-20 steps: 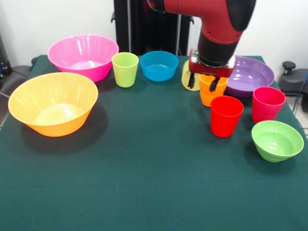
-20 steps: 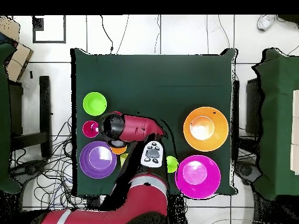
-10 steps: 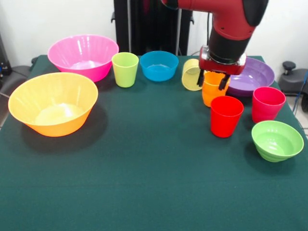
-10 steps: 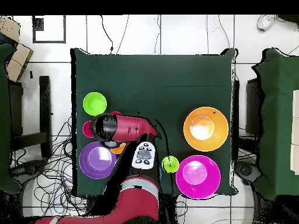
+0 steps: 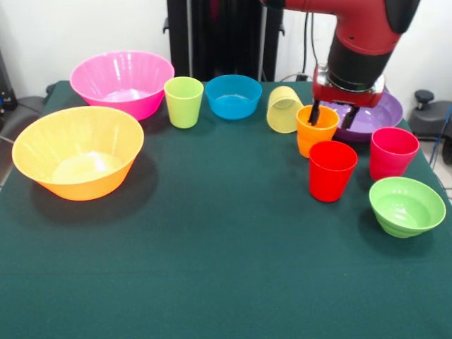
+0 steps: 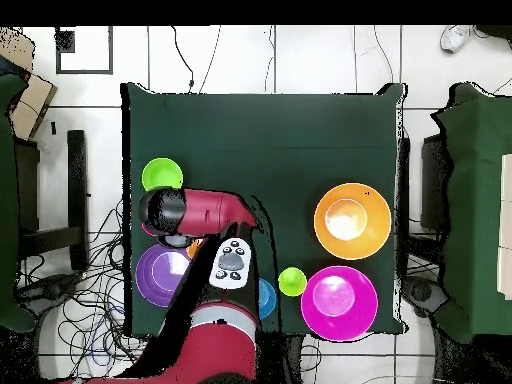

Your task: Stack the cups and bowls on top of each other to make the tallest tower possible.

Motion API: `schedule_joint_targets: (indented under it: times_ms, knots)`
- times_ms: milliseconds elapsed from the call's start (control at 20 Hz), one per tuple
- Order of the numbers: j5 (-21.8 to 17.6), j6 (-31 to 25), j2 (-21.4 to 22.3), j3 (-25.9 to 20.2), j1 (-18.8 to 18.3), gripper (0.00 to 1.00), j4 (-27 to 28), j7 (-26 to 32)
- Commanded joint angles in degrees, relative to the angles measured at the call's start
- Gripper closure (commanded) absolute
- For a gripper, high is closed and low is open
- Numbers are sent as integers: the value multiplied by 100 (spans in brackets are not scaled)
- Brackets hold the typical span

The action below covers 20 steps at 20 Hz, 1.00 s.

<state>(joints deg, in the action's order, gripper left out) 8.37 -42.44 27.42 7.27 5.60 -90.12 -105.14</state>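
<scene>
Front view: five cups (image 5: 317, 130), five bowls (image 5: 78, 152), open pincer (image 5: 331, 117) over orange cup.

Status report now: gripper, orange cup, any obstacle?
Gripper open, one finger above orange cup rim. Cup upright on table. Red cup and purple bowl close beside.

The table (image 5: 212, 268) is dark green. The arm (image 5: 360, 35) is red and black. The 2 large bowls are orange (image 5: 78, 152) and pink (image 5: 121, 82).
</scene>
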Motion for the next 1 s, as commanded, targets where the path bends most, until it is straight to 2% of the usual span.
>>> schedule_joint_targets:
  times_ms: [50, 550, 800, 1000]
  knots:
    - [222, -647, -172, -502, 165, 0, 712, -1007]
    - [310, -847, -287, -460, 278, 0, 1013, -1042]
    - [302, -1013, -483, -410, 141, 0, 1358, -916]
    - [213, -1012, -539, -346, -105, 0, 1357, -664]
